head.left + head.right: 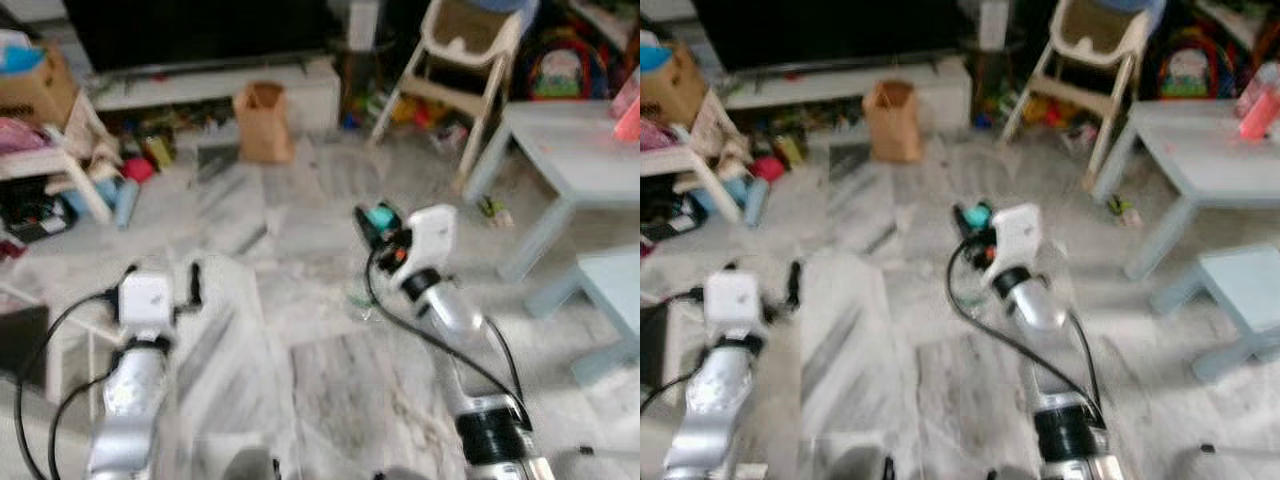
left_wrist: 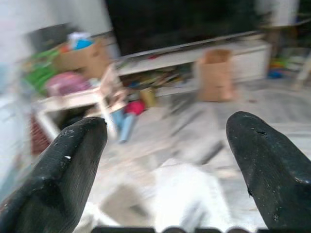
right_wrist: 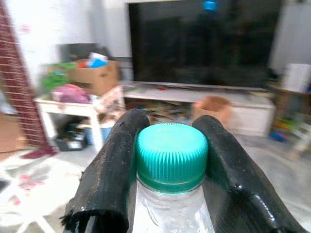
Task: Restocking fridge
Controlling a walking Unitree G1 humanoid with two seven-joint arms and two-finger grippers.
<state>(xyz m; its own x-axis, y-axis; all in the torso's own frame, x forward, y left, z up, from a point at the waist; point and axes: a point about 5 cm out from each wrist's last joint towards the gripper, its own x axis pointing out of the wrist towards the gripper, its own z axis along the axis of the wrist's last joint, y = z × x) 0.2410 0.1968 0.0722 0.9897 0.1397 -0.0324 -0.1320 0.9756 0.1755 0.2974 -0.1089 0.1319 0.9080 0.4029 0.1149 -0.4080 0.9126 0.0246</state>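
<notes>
Wide open stretch of grey-veined marble floor (image 1: 300, 400) ahead, hemmed in by a long low white TV bench (image 1: 215, 85) at the far edge, a pale blue low table (image 1: 570, 160) off to the right with a matching pale blue stool (image 1: 610, 300) nearer in, and a white side table piled with clutter (image 1: 50, 160) on the left. A brown paper bag (image 1: 263, 122) stands upright on the floor just in front of the bench, and a cream wooden high chair (image 1: 465, 60) sits beyond the blue table's corner. The right gripper (image 3: 170, 160) is held out over the bare middle of the floor, its two glossy black fingers (image 3: 114, 170) clamped on either side of a clear plastic bottle with a ribbed teal screw cap (image 3: 171, 158); the head cameras catch just a teal glint at the fingertips, while the wrist camera shows the ridges on the cap and droplets on the clear neck. The left gripper (image 2: 165, 160) hangs lower on the left, its rounded matte fingers spread wide apart with nothing between them, floor showing through the gap. Everything is smeared with motion blur.
</notes>
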